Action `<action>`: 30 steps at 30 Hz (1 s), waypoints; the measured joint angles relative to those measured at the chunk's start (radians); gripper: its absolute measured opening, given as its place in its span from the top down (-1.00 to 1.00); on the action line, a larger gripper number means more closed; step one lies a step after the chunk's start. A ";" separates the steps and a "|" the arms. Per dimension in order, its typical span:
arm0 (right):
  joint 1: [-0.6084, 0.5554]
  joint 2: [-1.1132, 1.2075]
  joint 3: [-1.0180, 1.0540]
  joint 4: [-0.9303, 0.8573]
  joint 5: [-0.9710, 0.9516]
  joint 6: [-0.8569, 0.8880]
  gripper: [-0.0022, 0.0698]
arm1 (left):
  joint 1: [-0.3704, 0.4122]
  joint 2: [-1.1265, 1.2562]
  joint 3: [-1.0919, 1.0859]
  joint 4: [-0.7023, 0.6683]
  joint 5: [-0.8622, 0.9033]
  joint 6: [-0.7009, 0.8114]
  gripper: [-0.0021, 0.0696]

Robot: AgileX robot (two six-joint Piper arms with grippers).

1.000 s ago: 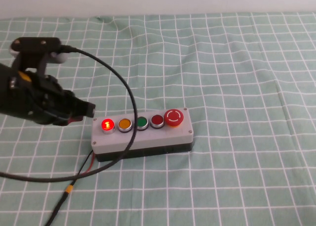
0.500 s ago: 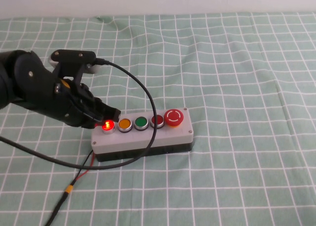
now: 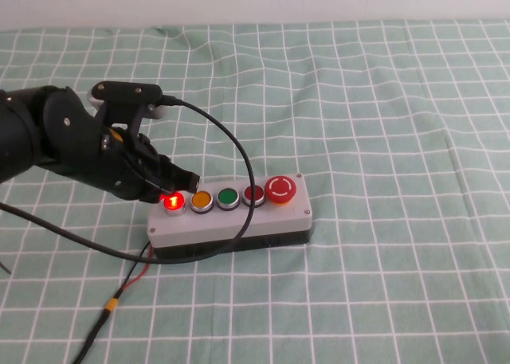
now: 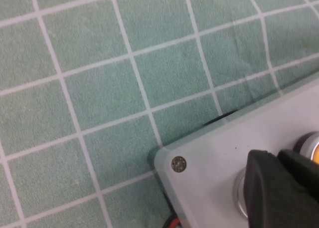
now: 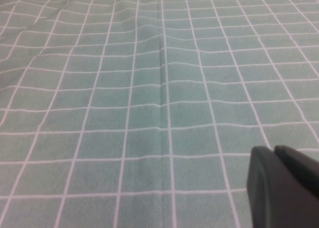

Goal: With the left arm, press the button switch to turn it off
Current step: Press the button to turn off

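The button switch is the lit bright red pushbutton with a silver ring at the left end of the grey box. My left gripper is shut and its black tip sits just behind and above that button. In the left wrist view the shut fingers cover most of the button, with only its silver ring showing. My right gripper is shut and empty over bare cloth; it does not show in the high view.
The box also carries an orange button, a green button, a darker red button and a big red mushroom button. The arm's black cable loops over the box. A green checked cloth covers the table.
My left arm has swung right from beside the box, bringing its tip over the lit red button. The button stays lit.
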 joint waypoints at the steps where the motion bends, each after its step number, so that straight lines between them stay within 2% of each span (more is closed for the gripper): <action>1: 0.000 0.000 0.000 0.000 0.000 0.000 0.99 | 0.000 0.000 -0.002 0.000 0.000 0.000 0.95; 12: 0.000 0.000 0.000 0.000 0.000 0.000 0.99 | 0.000 -0.020 -0.002 0.011 0.020 0.001 0.95; 25: 0.000 0.000 0.000 0.000 0.000 0.000 0.99 | 0.000 -0.278 0.004 0.013 0.036 0.001 0.95; 30: 0.000 0.000 0.000 0.000 0.000 0.000 0.99 | 0.000 -0.232 0.004 0.004 0.054 0.002 0.95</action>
